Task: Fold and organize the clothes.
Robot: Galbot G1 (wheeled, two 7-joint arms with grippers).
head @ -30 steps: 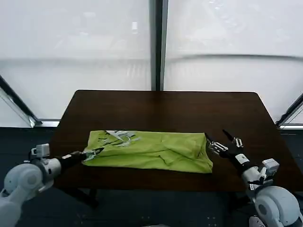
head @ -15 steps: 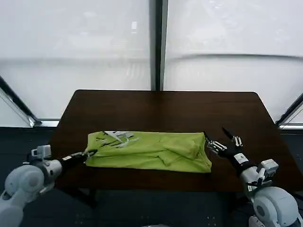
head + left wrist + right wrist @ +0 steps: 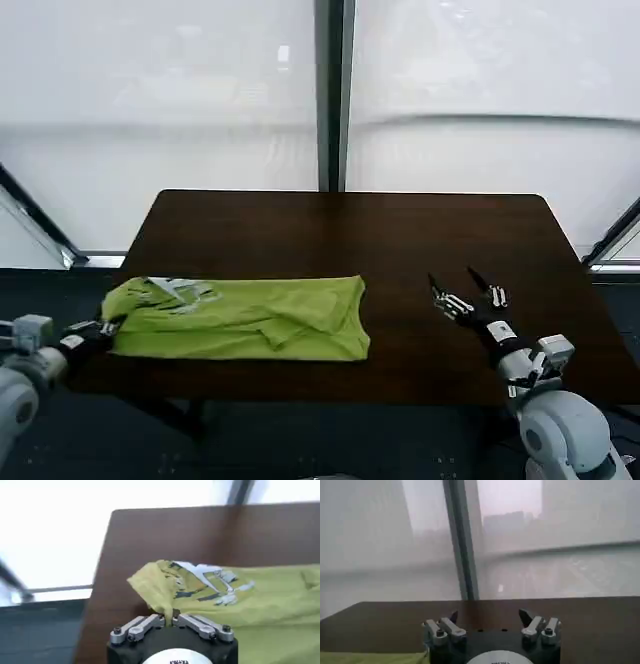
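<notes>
L gripper [image 3: 108, 324] pinching T-shirt [image 3: 240, 315]; R gripper [image 3: 463, 292] open

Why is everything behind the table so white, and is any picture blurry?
Head view: daylight through the frosted window washes out the background; the green T-shirt stays clear. Left wrist view: the floor edge streaks with blur. Right wrist view: hazy, grey glass.

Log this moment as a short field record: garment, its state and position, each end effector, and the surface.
garment: lime-green T-shirt with a white print
state: folded into a long band, lying flat
position: on the robot's left half of the table, one end at the left edge
left end effector: shut on the shirt's end at the table's left edge
right end effector: open, above bare table, apart from the shirt
surface: dark brown table
</notes>
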